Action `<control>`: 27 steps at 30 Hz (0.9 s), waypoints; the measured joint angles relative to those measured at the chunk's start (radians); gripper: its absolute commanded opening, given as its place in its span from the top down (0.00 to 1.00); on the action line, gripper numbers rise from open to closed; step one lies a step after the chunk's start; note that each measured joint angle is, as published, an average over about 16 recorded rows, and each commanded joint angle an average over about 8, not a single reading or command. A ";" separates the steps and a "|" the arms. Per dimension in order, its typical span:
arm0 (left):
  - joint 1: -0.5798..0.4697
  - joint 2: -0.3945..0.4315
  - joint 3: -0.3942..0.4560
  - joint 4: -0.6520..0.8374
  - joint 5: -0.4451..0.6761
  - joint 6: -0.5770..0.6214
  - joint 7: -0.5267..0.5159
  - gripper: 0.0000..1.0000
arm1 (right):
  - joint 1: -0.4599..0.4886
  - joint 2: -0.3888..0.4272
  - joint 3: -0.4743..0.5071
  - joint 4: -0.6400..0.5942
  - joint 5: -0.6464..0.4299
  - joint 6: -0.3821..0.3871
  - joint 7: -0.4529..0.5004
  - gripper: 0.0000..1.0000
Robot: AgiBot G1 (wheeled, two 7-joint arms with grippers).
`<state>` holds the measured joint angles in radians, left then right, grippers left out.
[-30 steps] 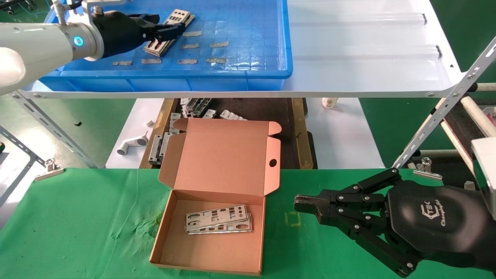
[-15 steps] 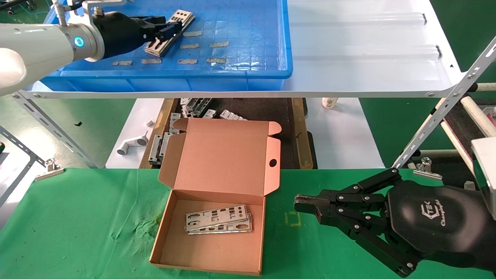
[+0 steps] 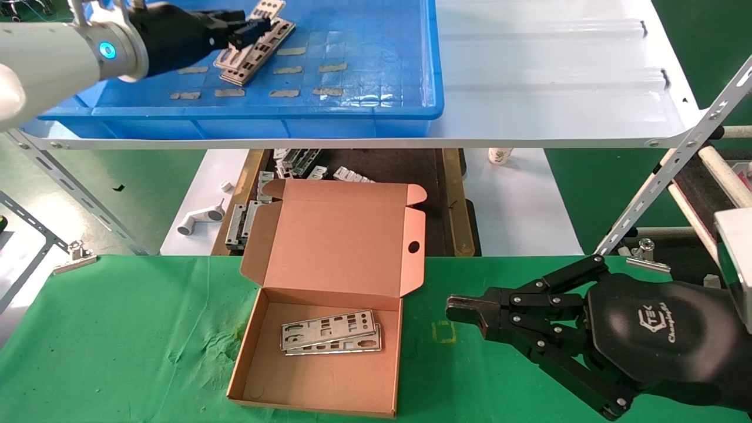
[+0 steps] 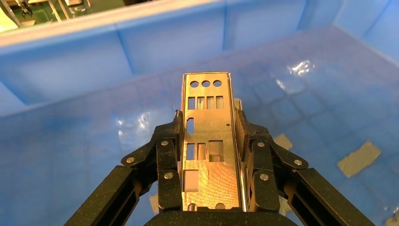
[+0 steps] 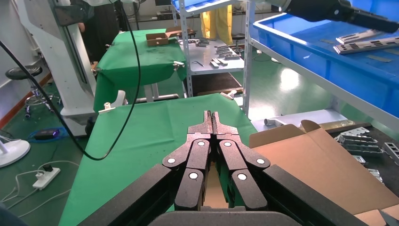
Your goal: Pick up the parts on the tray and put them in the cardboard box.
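Item: left hand (image 3: pixel 249 28). Location: far left, over the blue tray (image 3: pixel 376 104) on the white shelf (image 3: pixel 558 88). State: fingers (image 4: pixel 168 165) pinching a silver plate (image 4: pixel 209 141) by its two long edges; the plate runs out lengthwise between them and, in the left wrist view, sits clear of the tray floor.

Item: remaining plates (image 3: pixel 258 56). Location: a small stack on the tray floor, just beneath and beside the held plate. Count not readable.

Item: tape strips (image 3: pixel 332 67). Location: stuck in rows on the tray floor, near side of the stack. Not part of the job.

Item: cardboard box (image 3: pixel 320 358). Location: on the green tabletop (image 3: pixel 117 352), near centre, lid hinged back and standing open. Contents: two plates (image 3: pixel 329 332) lying overlapped toward the far wall.

Item: right hand (image 3: pixel 464 309). Location: low over the tabletop, right of the box, parked. State: fingertips pressed together, holding nothing.

Step in hand, judged: the lift of one plate out of the tray; delivery not yet made.

Next move, judged: raise the plate above the tray's near rim, carry it nearward and down past the shelf edge, bring it over the open box, and release it flat onto the plates already inside. The edge pinch is narrow, so the plate could swivel or slip if swung fast.
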<state>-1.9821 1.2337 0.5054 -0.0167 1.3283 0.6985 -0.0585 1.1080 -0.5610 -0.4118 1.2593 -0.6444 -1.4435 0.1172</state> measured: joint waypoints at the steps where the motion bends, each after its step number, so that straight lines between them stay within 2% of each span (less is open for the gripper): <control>1: -0.003 -0.005 -0.001 -0.004 -0.002 0.011 0.003 1.00 | 0.000 0.000 0.000 0.000 0.000 0.000 0.000 1.00; 8: -0.026 -0.064 -0.009 -0.048 -0.018 0.179 0.047 1.00 | 0.000 0.000 0.000 0.000 0.000 0.000 0.000 1.00; 17: -0.030 -0.177 -0.013 -0.155 -0.053 0.617 0.194 1.00 | 0.000 0.000 0.000 0.000 0.000 0.000 0.000 1.00; 21: -0.010 -0.219 0.004 -0.221 -0.073 0.777 0.266 1.00 | 0.000 0.000 0.000 0.000 0.000 0.000 0.000 1.00; 27: 0.057 -0.267 0.070 -0.353 -0.117 0.899 0.339 1.00 | 0.000 0.000 0.000 0.000 0.000 0.000 0.000 1.00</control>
<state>-1.9255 0.9668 0.5751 -0.3698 1.2117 1.5971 0.2807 1.1080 -0.5610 -0.4119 1.2593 -0.6444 -1.4434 0.1172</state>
